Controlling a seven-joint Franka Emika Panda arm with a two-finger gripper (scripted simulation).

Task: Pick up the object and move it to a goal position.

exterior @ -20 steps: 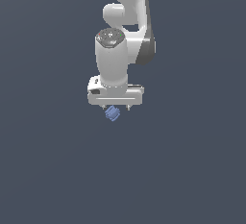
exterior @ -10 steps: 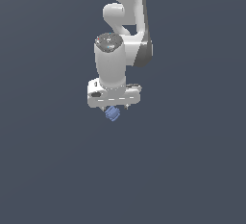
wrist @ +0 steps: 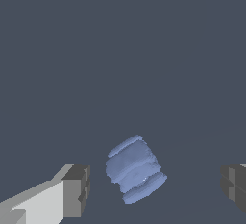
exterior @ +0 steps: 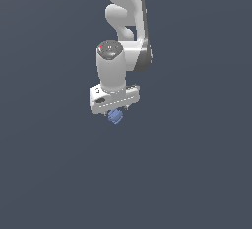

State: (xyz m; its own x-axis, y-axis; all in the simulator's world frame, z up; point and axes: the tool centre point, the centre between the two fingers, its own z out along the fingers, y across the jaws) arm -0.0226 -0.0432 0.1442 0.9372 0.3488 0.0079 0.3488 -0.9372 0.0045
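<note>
White gripper (exterior: 116, 111) pointing down over plain dark surface (exterior: 197, 174). Fingers (wrist: 76, 191) apart. Blue ridged object (wrist: 135, 168) between them, touching neither, long axis tilted.

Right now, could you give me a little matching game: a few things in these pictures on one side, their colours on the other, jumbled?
Things:
1. little ridged lump
2. robot arm
3. fingertip pads
4. floor

Colours:
A. white
B. dark slate
C. periwinkle blue
D. grey

Pairs: 1-C, 2-A, 3-D, 4-B
</note>
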